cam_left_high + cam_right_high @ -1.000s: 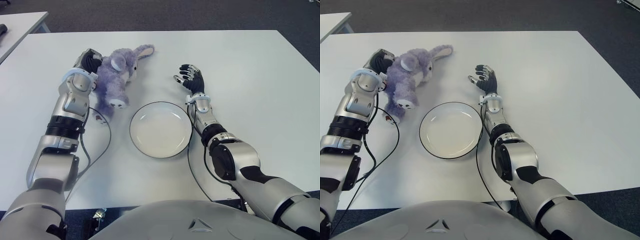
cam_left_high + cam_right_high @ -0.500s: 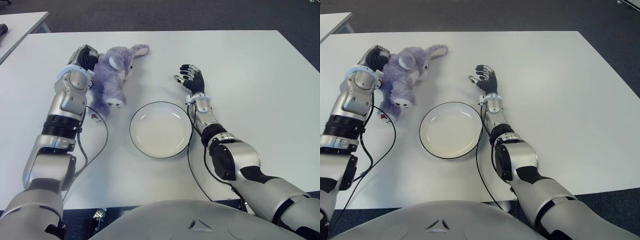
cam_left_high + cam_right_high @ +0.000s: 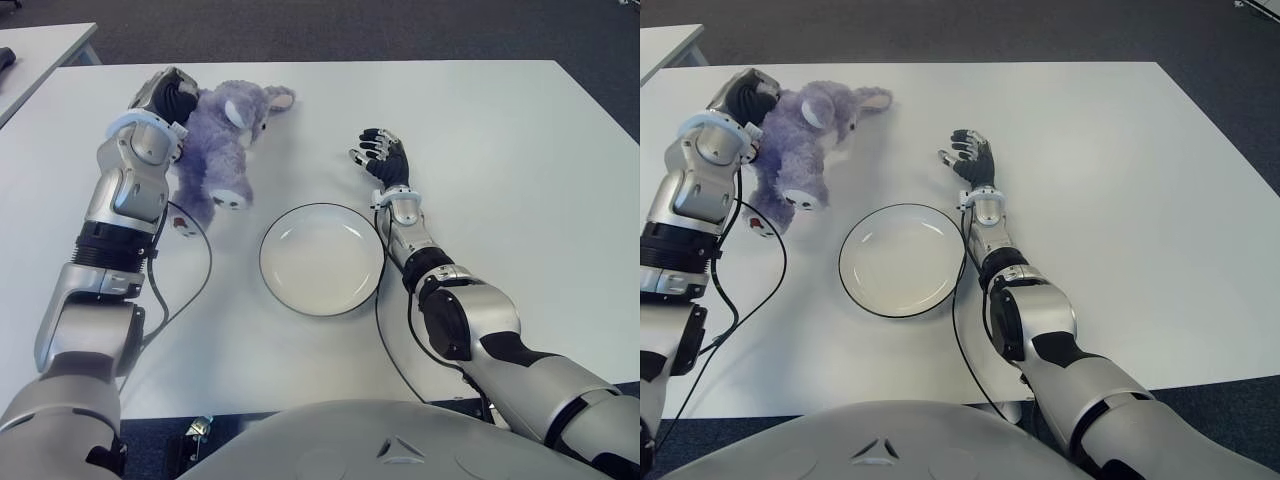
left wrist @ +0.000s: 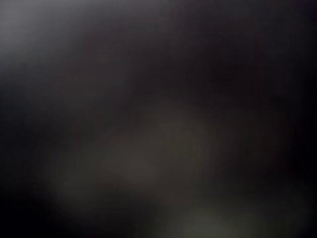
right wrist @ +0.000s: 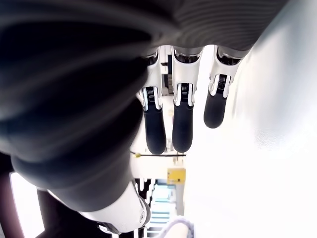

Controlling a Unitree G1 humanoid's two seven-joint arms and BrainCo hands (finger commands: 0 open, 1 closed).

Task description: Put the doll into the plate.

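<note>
The purple plush doll (image 3: 222,135) lay at the far left of the white tabletop (image 3: 520,150), its long ears pointing toward the middle of the far edge and its feet toward the robot. The left robot hand (image 3: 168,98) was pressed against the doll's left flank, by the head and shoulder; whether its fingers had closed on the plush I could not tell, since the eye views showed only the back of the hand and wrist (the left wrist view was dark and showed nothing readable). The doll was outside the plate (image 3: 322,259), a white dish with a thin dark rim that sat near the middle of the tabletop, nearer the robot than the doll and to its right, a gap of bare surface between them. A black cable (image 3: 190,285) curved over the tabletop beside the left forearm. The right robot hand (image 3: 382,157) showed just beyond the plate's right rim, fingers (image 5: 182,126) loosely extended and holding nothing.
</note>
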